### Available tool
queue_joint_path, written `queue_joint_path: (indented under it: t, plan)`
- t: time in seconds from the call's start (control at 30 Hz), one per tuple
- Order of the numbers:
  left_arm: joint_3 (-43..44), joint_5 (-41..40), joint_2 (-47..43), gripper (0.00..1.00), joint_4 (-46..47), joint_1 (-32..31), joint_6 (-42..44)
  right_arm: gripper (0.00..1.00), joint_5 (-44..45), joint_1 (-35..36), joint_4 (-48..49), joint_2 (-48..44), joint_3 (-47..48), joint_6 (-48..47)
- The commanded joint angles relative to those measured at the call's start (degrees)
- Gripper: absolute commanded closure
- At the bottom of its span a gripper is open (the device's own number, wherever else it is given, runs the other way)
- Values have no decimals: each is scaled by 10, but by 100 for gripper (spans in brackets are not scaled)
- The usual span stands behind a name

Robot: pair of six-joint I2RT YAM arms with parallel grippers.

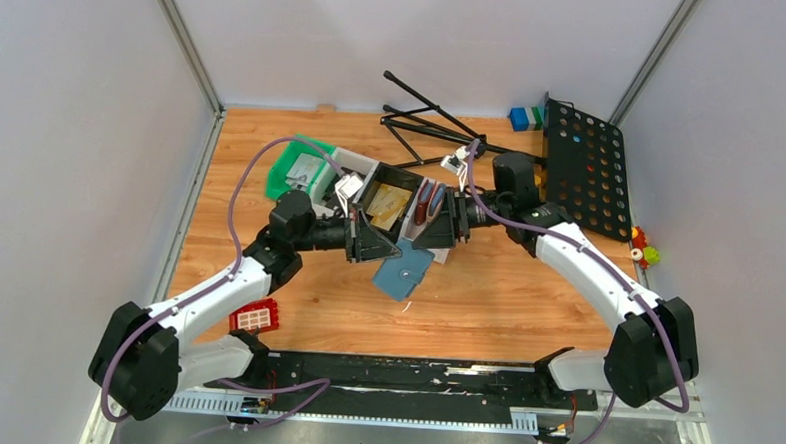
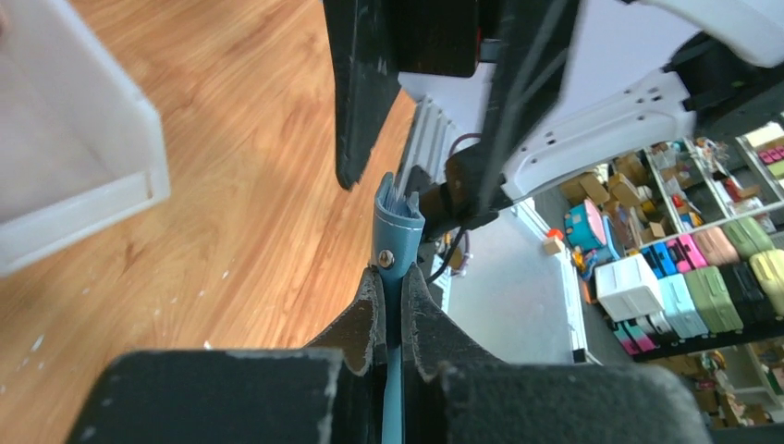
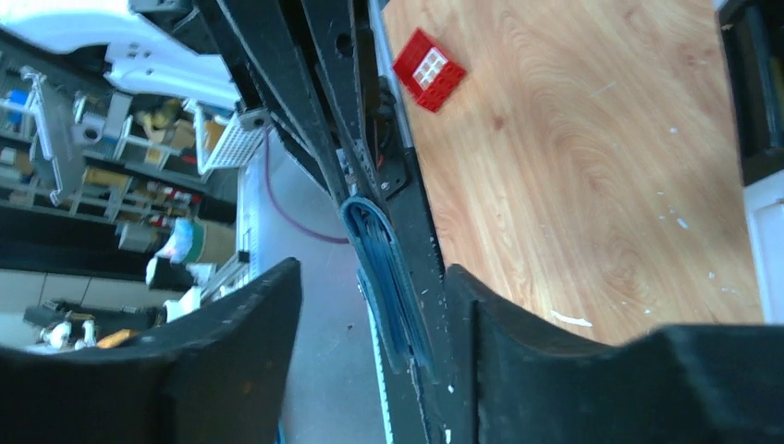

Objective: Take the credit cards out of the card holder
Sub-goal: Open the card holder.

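Note:
The slate-blue card holder point(image 1: 404, 273) hangs above the wooden table between the two arms. My left gripper point(image 1: 386, 248) is shut on its edge. In the left wrist view the card holder point(image 2: 396, 217) stands edge-on, pinched between both fingers of the left gripper point(image 2: 396, 282), with a metal stud just past the tips. My right gripper point(image 1: 426, 245) is open. In the right wrist view the card holder point(image 3: 384, 277) lies inside the right gripper point(image 3: 370, 277), close to the right-hand finger point(image 3: 499, 333) and well apart from the left-hand one. The credit cards are hidden; only layered edges show.
Behind the grippers are a black bin point(image 1: 403, 177) with a gold-tan flat piece point(image 1: 390, 204), a white compartment with upright wallets point(image 1: 430, 200) and a green bin point(image 1: 296, 168). A red brick point(image 1: 255, 318) lies front left. A black perforated panel point(image 1: 584, 165) and black rods point(image 1: 424, 118) stand at the back.

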Motion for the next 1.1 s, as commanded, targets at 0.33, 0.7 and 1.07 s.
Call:
queue_joint_path:
  t: [0.33,0.7,1.07]
  plan:
    - [-4,-246,-60,100,-216,-4,74,18,566,137,-61,-140,-75,27]
    - [-6,-356,-125,100,-247,-19,74,0,920,300,-109,-144,-66,78]
    - [-1,-372,-131,100,-260,-19,52,5,749,300,9,-154,-127,38]
